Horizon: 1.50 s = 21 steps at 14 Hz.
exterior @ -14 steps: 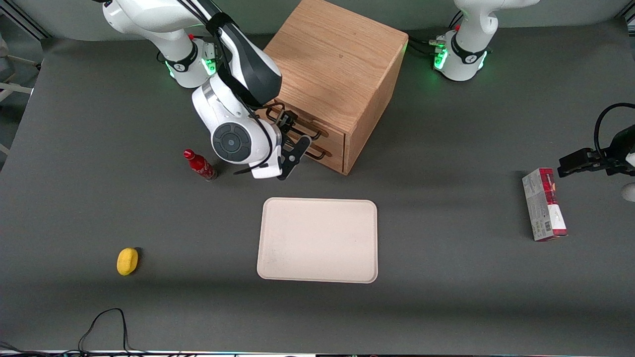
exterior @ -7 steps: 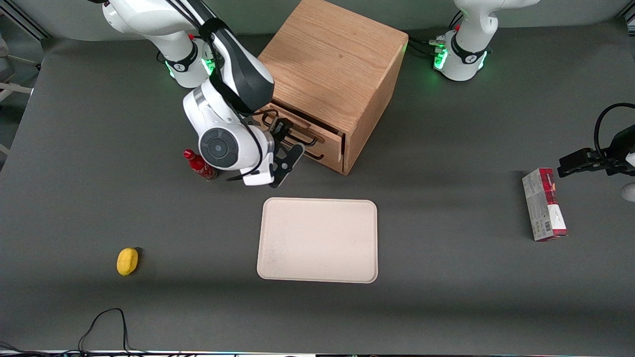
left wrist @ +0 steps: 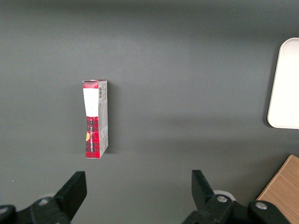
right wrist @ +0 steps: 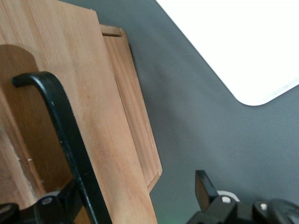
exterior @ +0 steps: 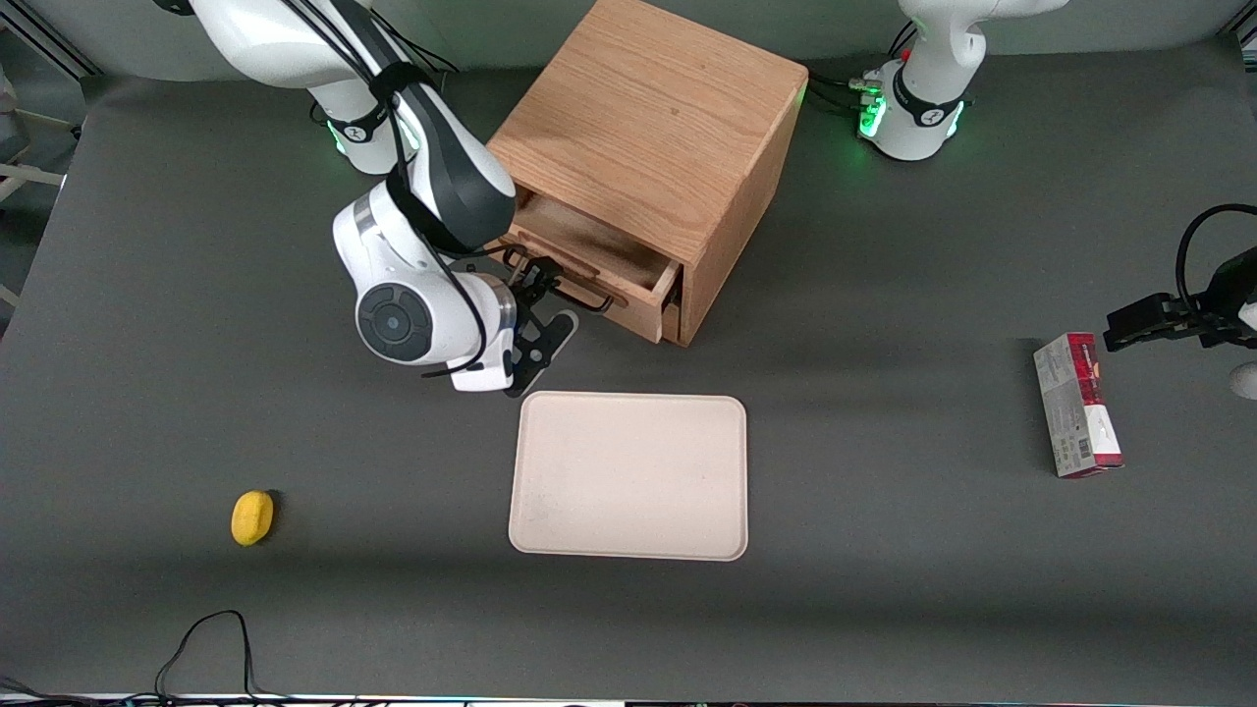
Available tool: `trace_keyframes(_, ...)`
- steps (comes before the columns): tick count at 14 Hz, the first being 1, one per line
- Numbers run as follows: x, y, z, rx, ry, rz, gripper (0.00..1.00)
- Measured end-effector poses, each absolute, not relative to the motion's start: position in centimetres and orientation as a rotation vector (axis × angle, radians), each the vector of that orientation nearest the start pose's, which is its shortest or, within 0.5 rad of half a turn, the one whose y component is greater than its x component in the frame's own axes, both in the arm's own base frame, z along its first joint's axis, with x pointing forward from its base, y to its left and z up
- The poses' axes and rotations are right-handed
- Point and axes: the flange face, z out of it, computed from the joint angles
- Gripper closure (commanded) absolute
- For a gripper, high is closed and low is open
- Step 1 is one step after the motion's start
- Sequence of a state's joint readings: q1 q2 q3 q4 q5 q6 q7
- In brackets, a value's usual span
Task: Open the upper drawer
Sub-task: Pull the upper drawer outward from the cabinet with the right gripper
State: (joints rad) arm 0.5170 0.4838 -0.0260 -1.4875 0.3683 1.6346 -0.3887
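The oak cabinet stands on the grey table. Its upper drawer is pulled partly out, and its shallow wooden tray shows. My right gripper is in front of the drawer, open, with its fingers on either side of the long black wire handle. In the right wrist view the handle crosses the light wood drawer front close to one finger; the other finger stands well apart over the table. The lower drawer sits farther back.
A cream tray lies nearer the front camera than the cabinet, just below my gripper. A yellow object lies toward the working arm's end. A red and white box lies toward the parked arm's end.
My gripper has moved away from the cabinet toward the front camera, and the upper drawer has slid out with it. The arm now hides the red bottle.
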Motion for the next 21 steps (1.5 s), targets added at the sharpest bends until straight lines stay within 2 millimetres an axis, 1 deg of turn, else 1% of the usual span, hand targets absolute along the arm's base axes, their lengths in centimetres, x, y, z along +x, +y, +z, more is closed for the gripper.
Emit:
trace_keyframes(11,60.5,32.0,37.5,-2.562,-1.050,0.401,0.00)
trace_keyframes(16,62.2,30.0,37.5,-2.561,-1.041,0.369,0.00)
trace_keyframes(21,64.1,28.1,38.2,-2.571,-1.019,0.320,0.00)
